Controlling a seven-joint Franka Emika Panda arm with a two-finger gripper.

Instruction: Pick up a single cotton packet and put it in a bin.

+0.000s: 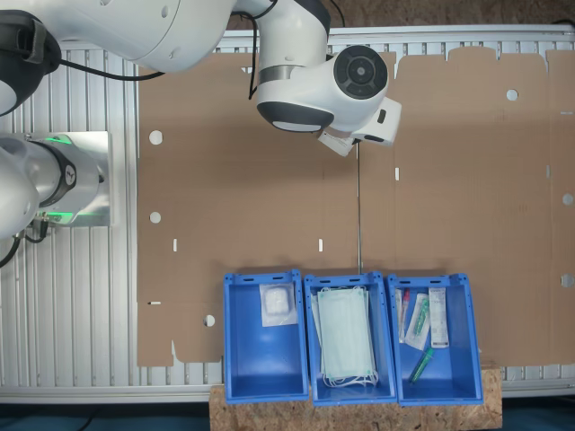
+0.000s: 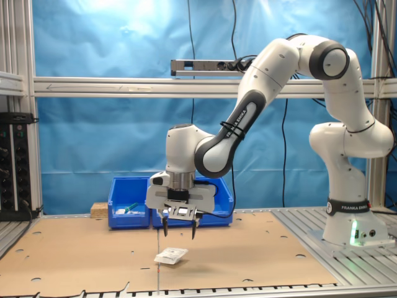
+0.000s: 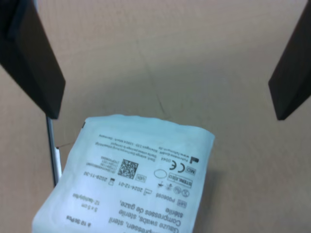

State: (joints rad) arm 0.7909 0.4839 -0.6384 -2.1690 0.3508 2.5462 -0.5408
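Note:
A white square cotton packet (image 2: 170,256) lies flat on the brown cardboard, printed side up in the wrist view (image 3: 131,179). My gripper (image 2: 178,234) hangs open a short way above it, pointing down, and holds nothing. In the wrist view the two dark fingers (image 3: 34,58) stand wide apart over bare cardboard, with the packet just off from the spot between them. In the first exterior view the bin (image 1: 256,364) is the blue crate at the first exterior view's left of three, and another white packet (image 1: 278,305) lies in it. The arm's wrist (image 1: 323,90) covers part of the packet on the cardboard there.
The middle crate (image 1: 313,382) holds pale green masks (image 1: 346,337); the third crate (image 1: 467,359) holds syringe packs (image 1: 422,319). Blue crates (image 2: 130,202) stand behind the gripper in the second exterior view. A narrow seam (image 1: 358,206) runs through the cardboard. The robot base (image 2: 350,230) stands on a slatted metal table.

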